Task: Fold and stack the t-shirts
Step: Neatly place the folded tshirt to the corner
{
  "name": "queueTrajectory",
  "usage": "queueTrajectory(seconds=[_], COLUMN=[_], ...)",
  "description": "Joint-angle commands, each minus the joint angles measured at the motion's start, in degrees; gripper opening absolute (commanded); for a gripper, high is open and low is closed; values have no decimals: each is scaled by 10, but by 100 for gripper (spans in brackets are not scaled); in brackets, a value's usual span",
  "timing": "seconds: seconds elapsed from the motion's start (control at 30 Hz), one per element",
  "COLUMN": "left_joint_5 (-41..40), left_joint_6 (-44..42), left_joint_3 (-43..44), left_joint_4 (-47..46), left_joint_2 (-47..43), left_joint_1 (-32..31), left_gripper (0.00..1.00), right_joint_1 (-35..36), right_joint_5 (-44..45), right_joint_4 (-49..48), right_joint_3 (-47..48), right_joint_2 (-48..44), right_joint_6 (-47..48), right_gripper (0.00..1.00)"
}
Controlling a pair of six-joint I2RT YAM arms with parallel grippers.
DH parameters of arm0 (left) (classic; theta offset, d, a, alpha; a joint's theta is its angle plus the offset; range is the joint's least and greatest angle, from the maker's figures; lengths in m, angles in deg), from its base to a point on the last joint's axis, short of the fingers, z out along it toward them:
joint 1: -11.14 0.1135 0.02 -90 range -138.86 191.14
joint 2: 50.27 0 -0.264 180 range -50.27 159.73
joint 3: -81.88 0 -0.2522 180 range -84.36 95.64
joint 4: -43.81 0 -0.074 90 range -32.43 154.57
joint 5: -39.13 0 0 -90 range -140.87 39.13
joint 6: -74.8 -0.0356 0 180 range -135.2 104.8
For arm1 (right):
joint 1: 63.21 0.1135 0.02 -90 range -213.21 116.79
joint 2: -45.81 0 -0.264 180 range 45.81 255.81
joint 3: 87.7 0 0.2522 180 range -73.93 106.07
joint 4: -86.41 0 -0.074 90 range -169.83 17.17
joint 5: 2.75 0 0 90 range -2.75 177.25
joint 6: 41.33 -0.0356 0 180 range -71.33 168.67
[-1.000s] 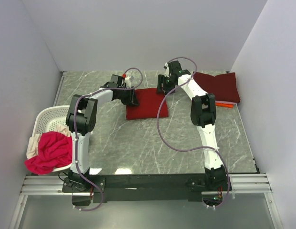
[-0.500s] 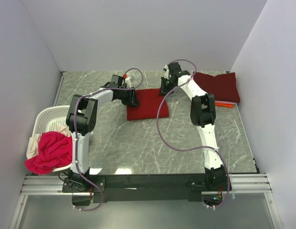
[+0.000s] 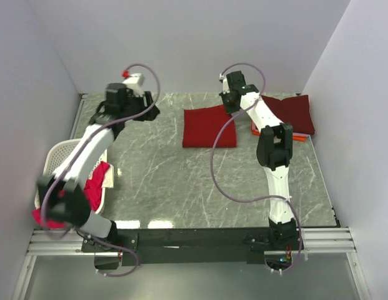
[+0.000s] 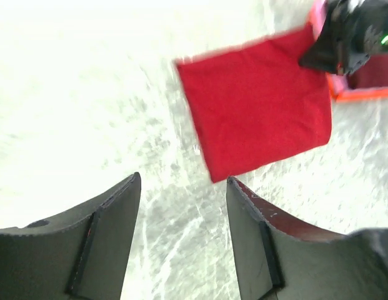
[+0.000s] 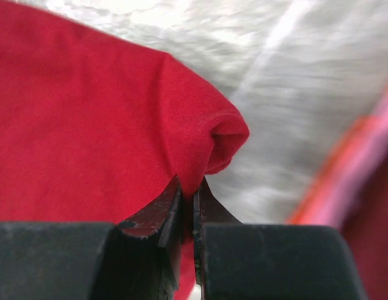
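A folded dark red t-shirt (image 3: 209, 127) (image 4: 256, 106) lies flat at the back middle of the table. My right gripper (image 3: 231, 107) (image 5: 187, 190) is shut on the shirt's far right corner, with red cloth (image 5: 87, 125) bunched between the fingertips. My left gripper (image 3: 147, 112) (image 4: 184, 187) hangs open and empty, raised to the left of that shirt. A folded maroon t-shirt (image 3: 290, 112) rests on an orange one (image 3: 297, 136) at the back right. A magenta-pink t-shirt (image 3: 97, 181) spills from the basket, partly hidden by my left arm.
The white lattice basket (image 3: 59, 156) stands at the left edge beside my left arm. Grey walls close in the table at the back and on both sides. The stack's orange edge (image 5: 350, 181) lies just right of the gripped corner.
My left gripper has let go of the dark red shirt, opened, and swung up and left. The right gripper closed on the shirt's corner, and the shirt has slid right towards the stack.
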Motion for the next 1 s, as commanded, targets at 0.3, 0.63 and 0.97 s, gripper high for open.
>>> queueTrajectory(seconds=[0.3, 0.63, 0.97], left_joint_5=[-93, -79, -77], left_joint_6=[-56, -64, -69], left_joint_3=[-235, -238, -237], left_joint_4=[-24, -24, -23], left_joint_2=[-228, -249, -254], left_joint_1=[-5, -5, -5], left_gripper=[63, 62, 62], right_joint_1=[5, 5, 5], right_joint_5=[183, 219, 249], right_joint_4=[-108, -128, -132], right_joint_3=[-93, -128, -121], right_joint_2=[-195, -282, -340], right_joint_6=[165, 197, 234], right_gripper=[0, 0, 0])
